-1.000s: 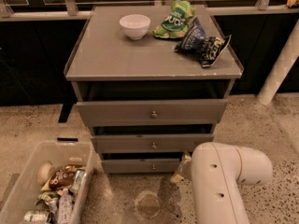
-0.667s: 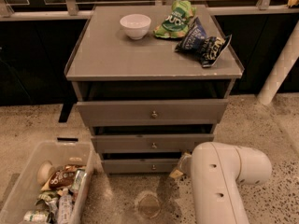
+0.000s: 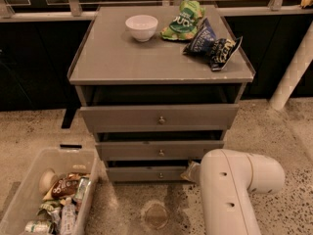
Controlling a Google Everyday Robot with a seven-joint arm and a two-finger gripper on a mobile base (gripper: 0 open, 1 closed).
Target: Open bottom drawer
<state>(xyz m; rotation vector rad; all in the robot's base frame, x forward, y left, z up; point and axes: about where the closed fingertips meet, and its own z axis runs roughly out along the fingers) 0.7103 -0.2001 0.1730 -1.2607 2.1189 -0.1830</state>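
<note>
a grey cabinet [image 3: 146,58] is seen from above and in front, standing on a speckled floor [image 3: 279,131]. the bottom drawer [image 3: 142,174] is found at the very foot of the cabinet, under the middle drawer [image 3: 127,151] and the top drawer [image 3: 122,117]. its front is turned toward the camera, and its long axis is laid level, running left to right across the view. a small round knob [image 3: 160,175] is set at the centre of the front, and a dark gap is seen along its upper edge.

the gripper [image 3: 190,172] is held low at the right end of the bottom drawer's front, just beside it and to the right of the knob; most of it is hidden behind the white arm [image 3: 234,190], which fills the lower right. the gripper is about half open and being closed; whether the drawer is touched cannot be told.

on the cabinet top a white bowl [image 3: 142,27], a green snack bag [image 3: 183,21] and a dark blue snack bag [image 3: 215,44] are laid. a clear plastic bin [image 3: 58,152] of packets is placed on the floor at the left.
</note>
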